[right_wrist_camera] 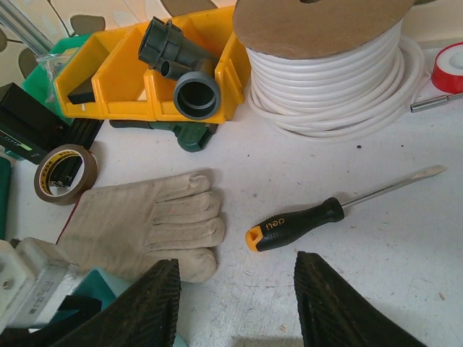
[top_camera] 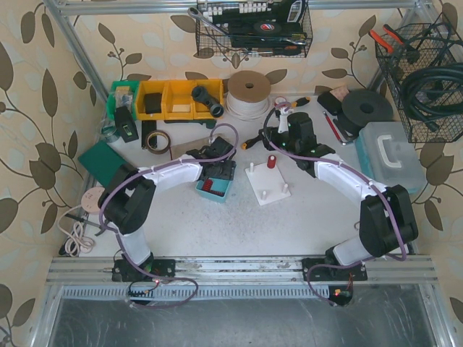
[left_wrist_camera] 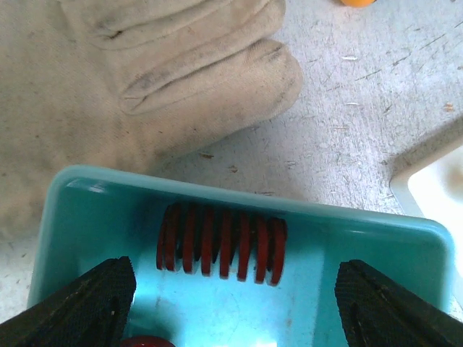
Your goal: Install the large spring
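Hovering over one teal plastic tray (left_wrist_camera: 72, 217), the left pincer (left_wrist_camera: 235, 307) stands wide open, its two black, fine-textured fingers (left_wrist_camera: 87, 303) at either side. One large red coil spring (left_wrist_camera: 221, 249) lies on its side in the tray, just ahead of the pincer, between the fingers and near the far wall. A second red piece (left_wrist_camera: 145, 340) shows at the near edge, too cut off to name. Beyond the tray lies one soiled cloth glove (left_wrist_camera: 145, 72) on the scuffed grey-white tabletop (left_wrist_camera: 376, 108).

The right pincer (right_wrist_camera: 235, 311) is open too, holding nothing. One screwdriver (right_wrist_camera: 296, 224) with a black-and-orange handle lies just ahead of it. Farther ahead are three yellow bins (right_wrist_camera: 123, 72) and one coil of white cable (right_wrist_camera: 333, 87), with one tape roll (right_wrist_camera: 65, 173) to the left. Between the two pincers sits one white plate (top_camera: 266, 186) with a red cylinder (top_camera: 271, 161) upright on it. Leaf-patterned wallpaper (top_camera: 29, 108) lines the walls.
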